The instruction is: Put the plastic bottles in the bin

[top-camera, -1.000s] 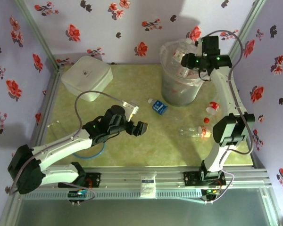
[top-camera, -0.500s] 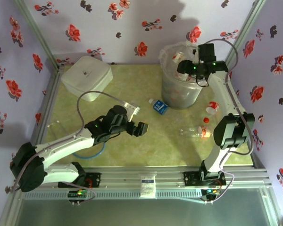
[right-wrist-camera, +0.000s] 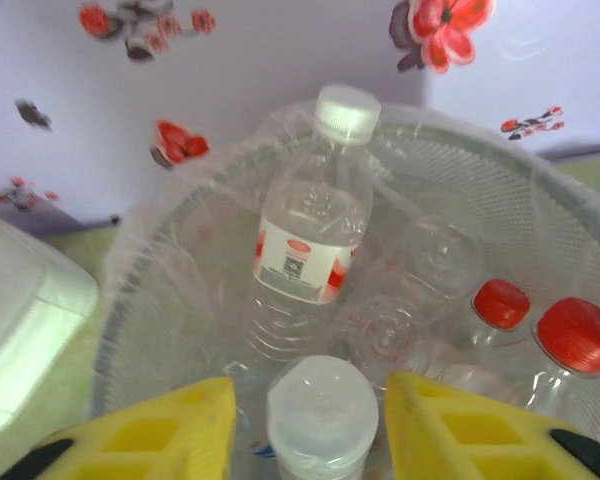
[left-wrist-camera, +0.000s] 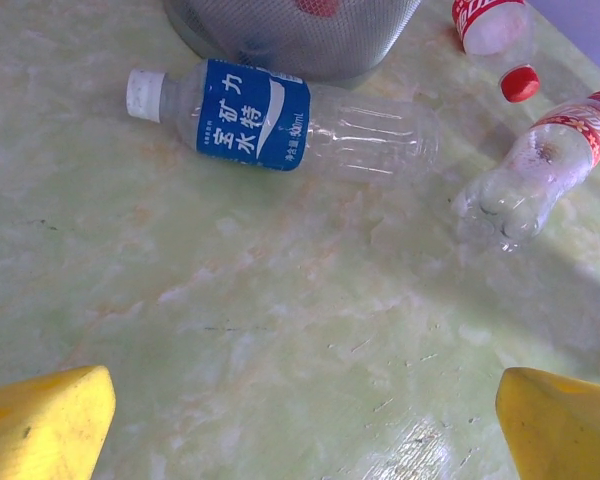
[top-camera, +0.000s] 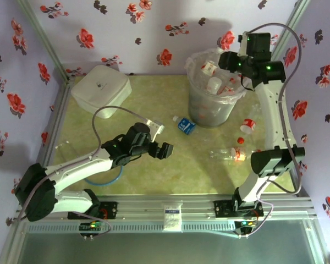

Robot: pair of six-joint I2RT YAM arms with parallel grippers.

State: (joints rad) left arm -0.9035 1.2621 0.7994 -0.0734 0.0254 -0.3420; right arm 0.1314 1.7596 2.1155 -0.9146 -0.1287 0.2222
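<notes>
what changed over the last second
The right end effector rose and pulled back toward the far right rim of the bin. It is half open and closing, and a white-capped bottle stands in the bin below it. The left end effector, the blue-label bottle and the box stayed put.
</notes>
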